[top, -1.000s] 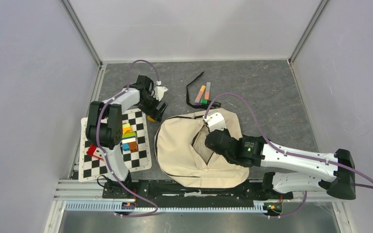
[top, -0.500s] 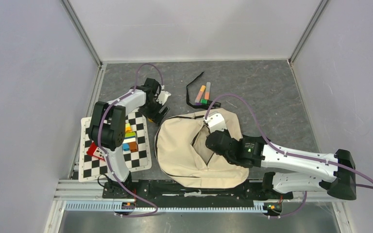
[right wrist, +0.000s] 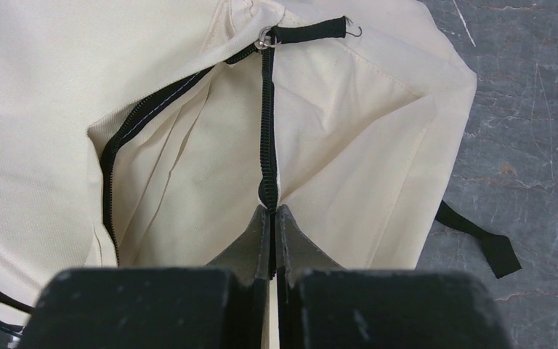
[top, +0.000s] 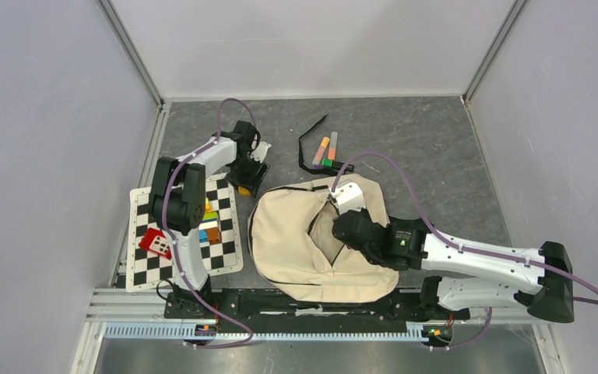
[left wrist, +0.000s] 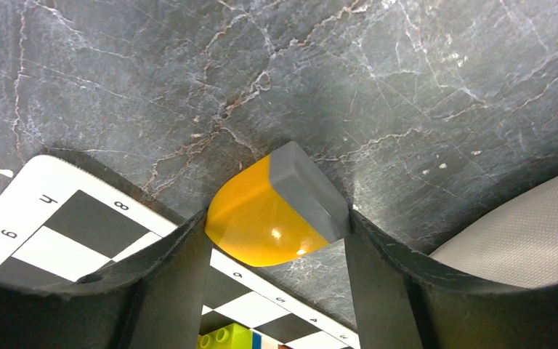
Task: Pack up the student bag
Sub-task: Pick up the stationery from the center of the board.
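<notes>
Student bag [top: 288,234] flat on worktop [top: 420,148], front-centre, mouth unzipped. Right claw [right wrist: 272,211] pinched together on zipper edge. Thin bite: slip = mouth collapses. Left claw [left wrist: 275,222] astride yellow-grey block [left wrist: 254,222] at checkered mat [top: 144,269] corner; can't tell if clamped. Rounded end may squirt out or twist.

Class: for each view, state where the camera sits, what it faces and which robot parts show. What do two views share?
Top external: above, behind the robot, looking down; both arms, student bag, checkered mat.
Left wrist: on left gripper, facing the table; fingers flank a yellow-grey block.
Right wrist: on right gripper, facing the bag's zipper; shut fingers show.
Shared: top and left wrist both show the mat.
</notes>
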Controlling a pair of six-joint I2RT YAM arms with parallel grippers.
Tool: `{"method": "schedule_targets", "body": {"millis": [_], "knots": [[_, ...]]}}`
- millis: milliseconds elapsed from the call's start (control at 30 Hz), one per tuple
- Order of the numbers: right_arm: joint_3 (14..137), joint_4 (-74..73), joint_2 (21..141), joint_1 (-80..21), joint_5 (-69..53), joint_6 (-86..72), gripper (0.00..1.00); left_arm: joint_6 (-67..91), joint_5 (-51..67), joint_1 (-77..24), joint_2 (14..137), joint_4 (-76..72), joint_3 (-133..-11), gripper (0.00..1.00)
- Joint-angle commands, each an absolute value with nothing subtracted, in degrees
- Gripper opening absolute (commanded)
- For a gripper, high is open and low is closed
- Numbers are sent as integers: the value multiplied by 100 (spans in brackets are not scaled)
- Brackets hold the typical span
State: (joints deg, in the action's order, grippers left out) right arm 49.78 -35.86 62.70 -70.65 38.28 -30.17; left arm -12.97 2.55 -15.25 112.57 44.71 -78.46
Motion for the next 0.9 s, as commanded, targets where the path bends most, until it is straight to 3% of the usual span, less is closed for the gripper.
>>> {"method": "schedule_targets", "body": {"millis": [0, 167, 633, 867], "knots": [[4927, -3454, 6082, -7075, 3840, -3110, 0, -829, 318, -1547, 11371, 4433, -8139, 52], [4946, -3456, 6049, -7078, 3873, -3098, 0, -606, 289, -1562, 10948, 4225, -8039, 45], [5141, -3461, 6137, -7075, 3906, -2917, 0, 61, 185, -1781, 9284, 4156, -7316, 45], [5205, -3461, 6113, -7077, 3961, -2873, 0, 842, 153, -2642, 8180, 4393, -7037, 47]]}}
